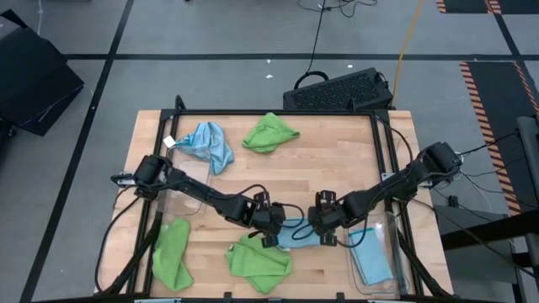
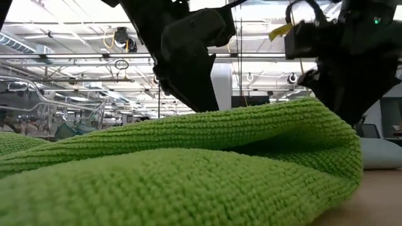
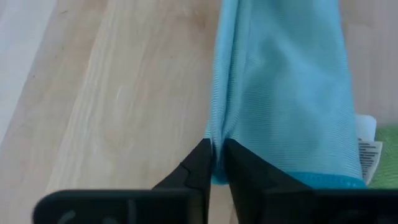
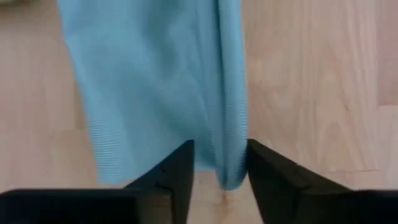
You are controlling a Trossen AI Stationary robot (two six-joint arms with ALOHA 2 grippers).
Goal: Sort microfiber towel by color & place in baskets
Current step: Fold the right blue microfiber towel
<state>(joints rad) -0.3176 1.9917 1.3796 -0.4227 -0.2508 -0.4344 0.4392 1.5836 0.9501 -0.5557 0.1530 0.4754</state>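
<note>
Blue towel (image 3: 280, 93), hidden low, shows between wrist-view claws.

We see our right hand (image 4: 219, 163) with fingers parted around a fold of light blue towel (image 4: 155, 87), lying on the wooden bench (image 4: 317, 93).

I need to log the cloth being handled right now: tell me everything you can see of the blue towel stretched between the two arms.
The light blue towel is a soft, finely ribbed microfiber cloth, bunched into lengthwise folds and lying low over the wooden table near its front middle. The left hand pinches one end tightly between nearly closed fingers; the right hand brackets the other end with its fingers parted. A white tag shows at the left-hand end, beside a green towel.
</note>
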